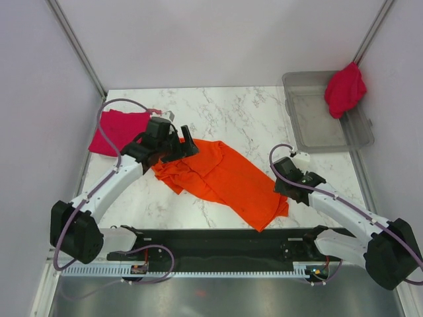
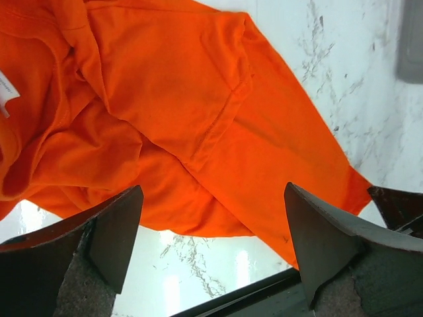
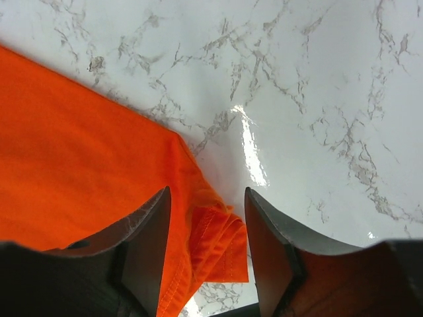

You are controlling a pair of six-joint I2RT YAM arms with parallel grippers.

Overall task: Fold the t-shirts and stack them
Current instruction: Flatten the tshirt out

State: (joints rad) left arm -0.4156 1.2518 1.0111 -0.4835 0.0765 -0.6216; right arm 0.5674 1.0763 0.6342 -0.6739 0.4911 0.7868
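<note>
Since the coming move turns on how the orange t-shirt (image 1: pixel 221 175) lies between my two tools, items are entered from the near edge outward.

Item 1, right tool (image 3: pixel 207 195): fingers apart, nothing clamped. Hangs low over the counter (image 3: pixel 317 99) at the shirt's near-right end. A stitched hem corner lies directly between my fingers, with bare marble to its right.

Item 2, orange t-shirt: one, spread but rumpled, lying on the counter. Long axis runs diagonally, near-right to far-left. The near-right end is a fairly smooth panel. The far-left end is bunched, with folds, a sleeve seam and a white neck label showing in my left wrist view.

Item 3, left tool (image 2: pixel 213 191): fingers wide apart, holding nothing. Poised above the bunched far-left end, not touching the cloth as far as I can tell.

Judgement: each end of the axis has its own tool, the right nearer the hem, the left nearer the collar. Straightening would call for drawing apart along that diagonal.

Item 4, folded crimson t-shirt (image 1: pixel 119 131): far-left on the counter, just beyond my left tool. Likely base of the stack.

Item 5, bin (image 1: pixel 310 125): clear grey, far-right. A draped crimson t-shirt (image 1: pixel 345 89) hangs over its rim, well apart from both tools.
</note>
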